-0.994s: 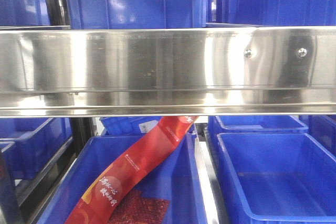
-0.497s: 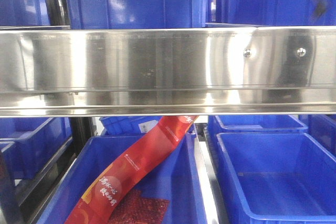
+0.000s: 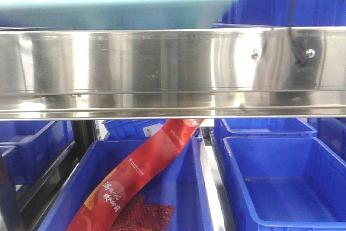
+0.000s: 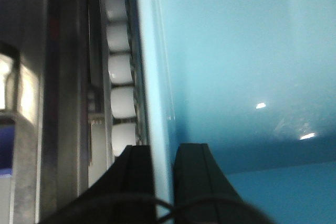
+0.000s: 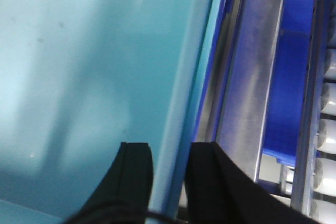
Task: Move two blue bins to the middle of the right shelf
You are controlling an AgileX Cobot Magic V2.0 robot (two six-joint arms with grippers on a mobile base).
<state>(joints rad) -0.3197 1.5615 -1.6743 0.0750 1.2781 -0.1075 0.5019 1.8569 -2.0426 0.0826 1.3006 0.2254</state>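
You're looking at a pale blue bin [image 3: 116,1] filling the top left of the front view, sitting just above the steel shelf rail [image 3: 173,71]. Your left gripper [image 4: 163,182] is clamping the bin's rim [image 4: 155,77] between both fingers — white rollers [image 4: 119,72] are running alongside it. Your right gripper [image 5: 168,182] is pinching the opposite rim [image 5: 194,77] the same way. Below the rail, a red packet [image 3: 138,174] is lying in a dark blue bin [image 3: 186,187].
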